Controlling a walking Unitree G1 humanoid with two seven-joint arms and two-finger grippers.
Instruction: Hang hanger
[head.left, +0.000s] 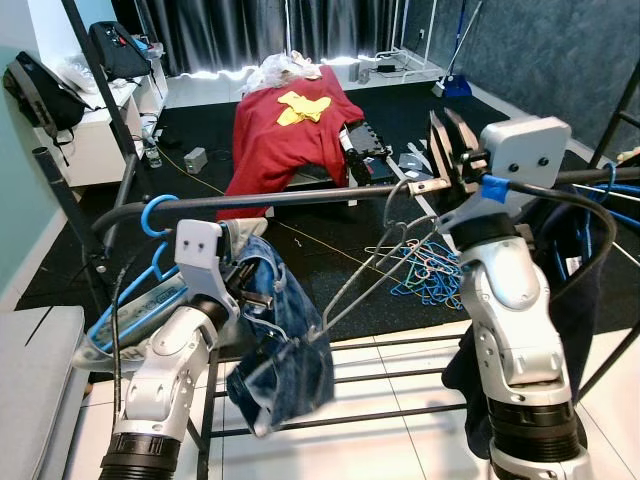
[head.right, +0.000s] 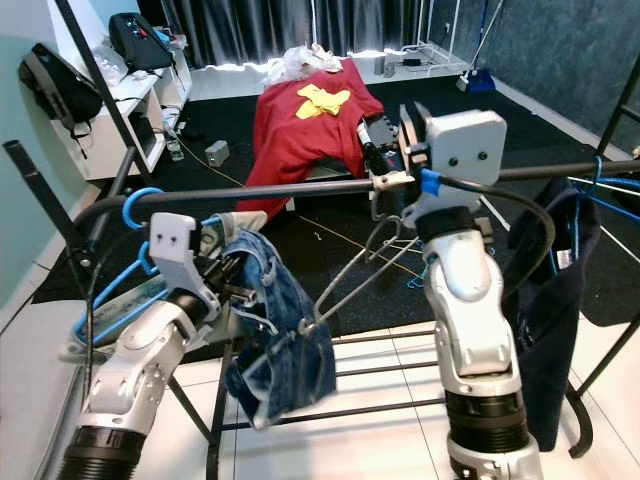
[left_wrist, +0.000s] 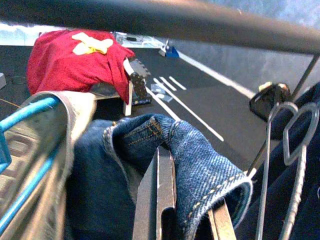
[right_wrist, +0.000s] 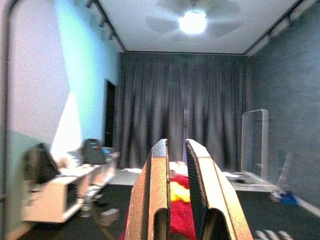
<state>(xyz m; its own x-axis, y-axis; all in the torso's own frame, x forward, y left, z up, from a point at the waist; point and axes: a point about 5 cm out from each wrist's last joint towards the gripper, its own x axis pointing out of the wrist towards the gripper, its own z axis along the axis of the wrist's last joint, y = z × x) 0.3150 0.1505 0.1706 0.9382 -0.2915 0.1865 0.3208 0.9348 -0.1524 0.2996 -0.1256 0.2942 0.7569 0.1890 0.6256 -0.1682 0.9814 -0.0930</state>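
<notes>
While the left end effector (head.left: 262, 296) is clamped on the jeans (head.left: 285, 350) draped on a wire hanger (head.left: 375, 270) hooked over the rail (head.left: 300, 197), the right end effector (head.left: 452, 148), fingers slightly parted and empty, rises just beyond the rail's right part.

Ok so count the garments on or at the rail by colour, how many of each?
Blue denim jeans: 1
Dark navy garment: 1
Grey-beige garment on the blue hanger: 1
Total: 3
</notes>
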